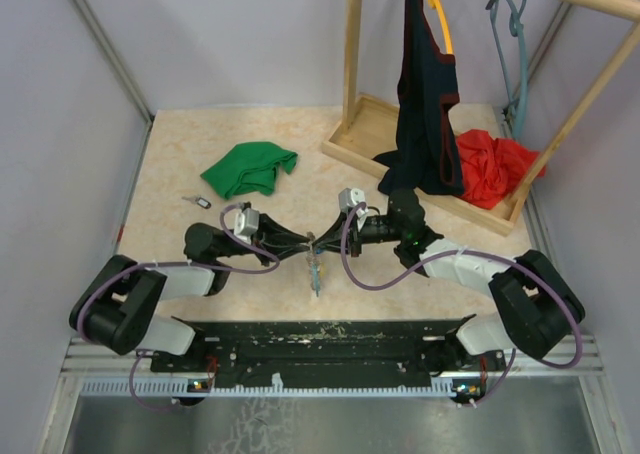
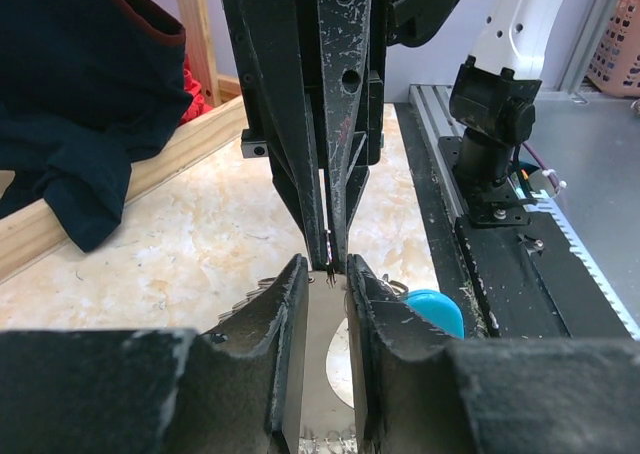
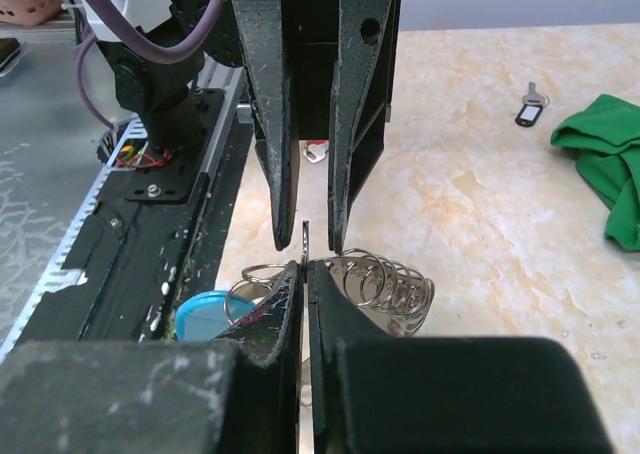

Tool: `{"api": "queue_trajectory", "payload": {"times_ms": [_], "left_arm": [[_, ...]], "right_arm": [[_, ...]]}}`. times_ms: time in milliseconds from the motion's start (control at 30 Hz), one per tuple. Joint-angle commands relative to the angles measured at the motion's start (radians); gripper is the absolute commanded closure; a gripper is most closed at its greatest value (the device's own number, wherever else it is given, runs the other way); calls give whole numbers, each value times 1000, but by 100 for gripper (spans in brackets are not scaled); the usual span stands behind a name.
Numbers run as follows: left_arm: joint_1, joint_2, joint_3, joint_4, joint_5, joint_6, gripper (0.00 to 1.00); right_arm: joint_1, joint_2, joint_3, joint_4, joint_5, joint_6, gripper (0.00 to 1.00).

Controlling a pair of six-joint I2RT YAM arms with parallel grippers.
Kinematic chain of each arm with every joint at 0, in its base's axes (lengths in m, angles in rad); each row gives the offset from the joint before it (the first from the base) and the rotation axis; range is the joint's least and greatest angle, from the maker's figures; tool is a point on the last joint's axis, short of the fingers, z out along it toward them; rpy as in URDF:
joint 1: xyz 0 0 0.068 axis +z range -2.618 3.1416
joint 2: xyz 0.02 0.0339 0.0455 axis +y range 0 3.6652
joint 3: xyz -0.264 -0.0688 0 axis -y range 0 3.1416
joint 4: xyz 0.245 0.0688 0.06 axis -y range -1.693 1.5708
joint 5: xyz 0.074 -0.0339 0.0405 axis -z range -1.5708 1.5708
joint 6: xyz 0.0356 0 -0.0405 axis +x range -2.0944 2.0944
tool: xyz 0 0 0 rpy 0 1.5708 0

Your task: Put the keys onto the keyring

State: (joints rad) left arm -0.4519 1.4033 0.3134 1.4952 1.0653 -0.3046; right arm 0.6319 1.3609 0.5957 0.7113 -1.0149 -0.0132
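Observation:
Both grippers meet over the middle of the table, with the keyring (image 1: 316, 274) between them; its bundle hangs just below. My left gripper (image 2: 325, 266) is part open, its fingertips apart. My right gripper (image 3: 305, 266) is shut on a thin metal edge that stands up between the left fingertips. A coil of silvery rings (image 3: 385, 279) and a light blue tag (image 3: 205, 312) hang beside the fingers. One small key with a dark head (image 1: 197, 202) lies alone on the table at the left, also seen in the right wrist view (image 3: 530, 104).
A green cloth (image 1: 250, 167) lies at the back left, close to the loose key. A wooden rack (image 1: 360, 139) at the back right carries a dark garment (image 1: 425, 104) and a teal hanger (image 1: 515, 64), with a red cloth (image 1: 495, 164) on its base. The black mounting rail (image 1: 320, 339) runs along the near edge.

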Motion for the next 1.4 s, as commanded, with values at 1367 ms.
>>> {"api": "queue_trajectory", "payload": {"times_ms": [1367], "left_arm": [[-19, -335, 32, -744, -306, 349, 100]], "right_arm": [[-5, -110, 138, -386, 179, -194, 71]]}}
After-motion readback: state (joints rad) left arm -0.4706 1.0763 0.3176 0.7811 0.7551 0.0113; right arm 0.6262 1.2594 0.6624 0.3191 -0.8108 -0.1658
